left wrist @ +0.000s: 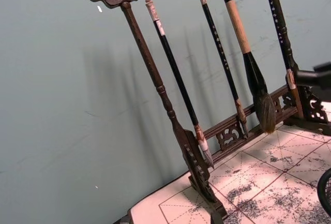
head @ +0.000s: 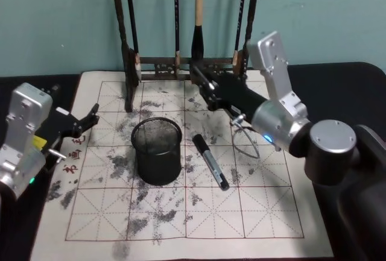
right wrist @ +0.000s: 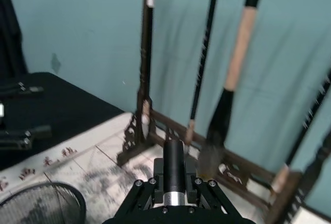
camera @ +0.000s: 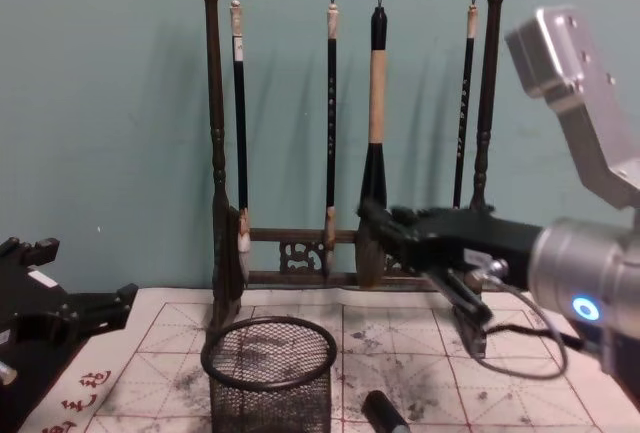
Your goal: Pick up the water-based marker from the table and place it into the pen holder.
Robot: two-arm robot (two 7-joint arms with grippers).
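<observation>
Teal wall; pen holder on inky grid paper

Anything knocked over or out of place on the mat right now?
Nothing stands out: the pen holder stands upright, the marker lies flat beside it, apart, and the brush rack is upright. The mat is ink-stained.

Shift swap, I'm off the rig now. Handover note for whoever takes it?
Left gripper: open, idle at the left edge of the ink-stained grid paper mat.
Right gripper: raised above the mat's far side, near the dark wooden brush rack, holding a marker.
Another black stick-shaped water-based marker: lying on the mat, just right of the black wire-mesh cylindrical pen holder, apart from it.
Done: a marker grasped and lifted.
Left: carry the held marker over, drop it in the holder.
</observation>
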